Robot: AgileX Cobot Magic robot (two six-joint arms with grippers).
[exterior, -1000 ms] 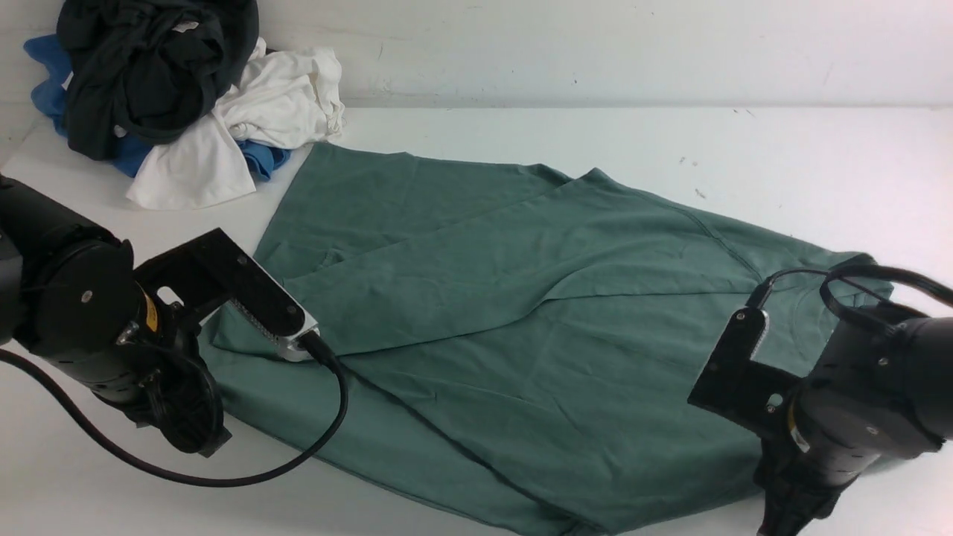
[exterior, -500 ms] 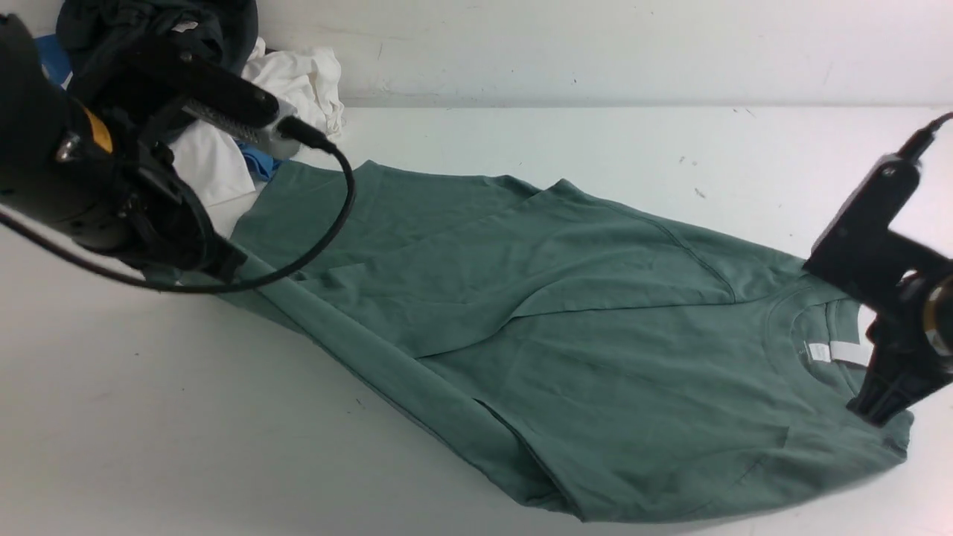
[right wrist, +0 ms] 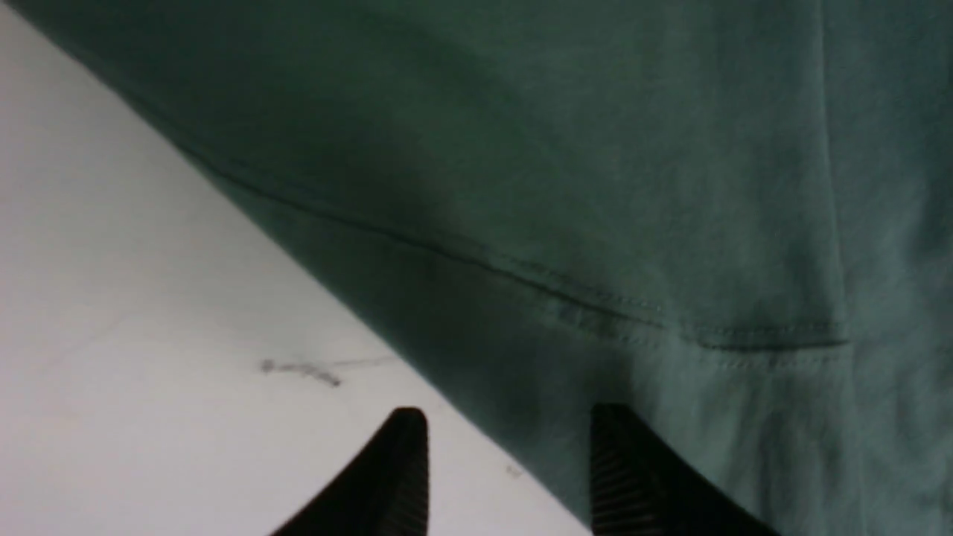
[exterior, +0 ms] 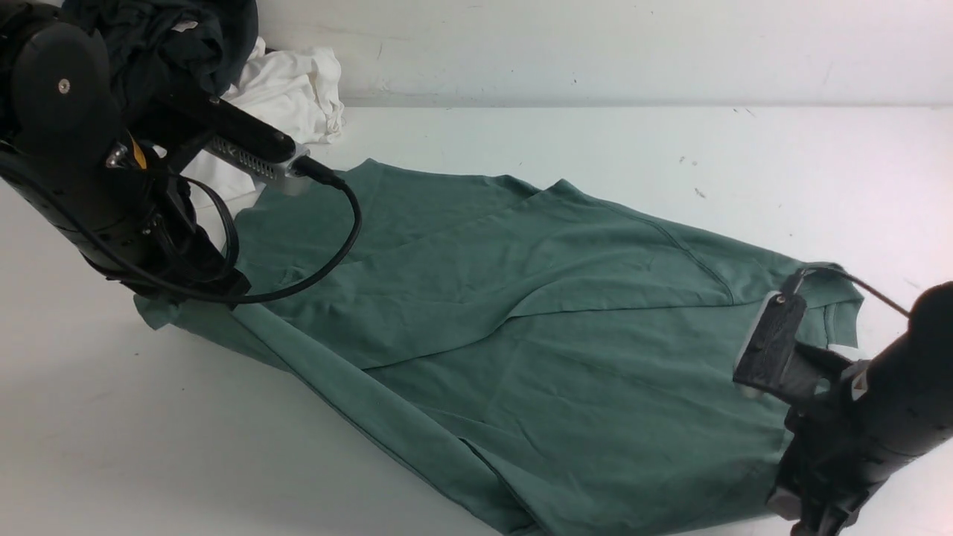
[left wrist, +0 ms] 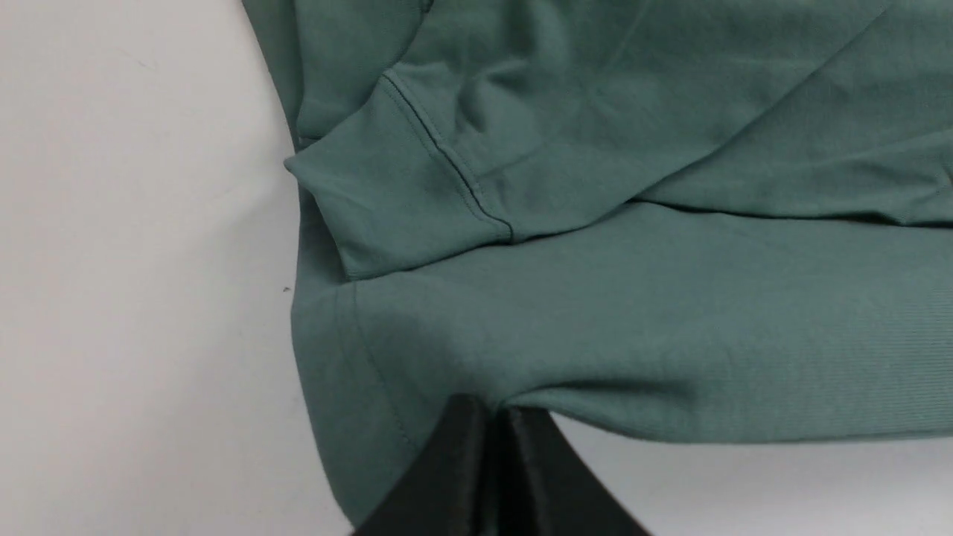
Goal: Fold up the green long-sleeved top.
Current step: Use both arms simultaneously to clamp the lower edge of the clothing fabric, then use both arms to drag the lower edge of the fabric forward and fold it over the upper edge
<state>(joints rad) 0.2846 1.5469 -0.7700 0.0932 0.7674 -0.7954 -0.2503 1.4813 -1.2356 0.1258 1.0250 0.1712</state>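
Well, the big, soft green long-sleeved top [exterior: 566, 327] lies spread across the flat white table [exterior: 112, 417]. It runs from the middle left of the front view down to the lower right. One sleeve is folded over the body, and its ribbed cuff [left wrist: 394, 208] rests on the cloth near the left end.

The black left gripper [left wrist: 491, 409] is squeezed tight on the edge of the top at that left end. The black right gripper [right wrist: 508, 413] is at the lower right with its fingers spread apart, holding nothing. One finger [right wrist: 394, 476] is over bare table and the other is over the cloth, just past the edge of the top.

In the upper left corner a pile sits on the table against the white wall [exterior: 595, 45]. A crumpled dark, almost black garment [exterior: 186, 37] lies on a crumpled white garment [exterior: 290, 89]. The top's far corner comes close to this pile, but the left arm hides whether they touch. The near edge of the top slants down to the bottom of the frame. Bare table lies open at the lower left and across the upper right, up to the wall.
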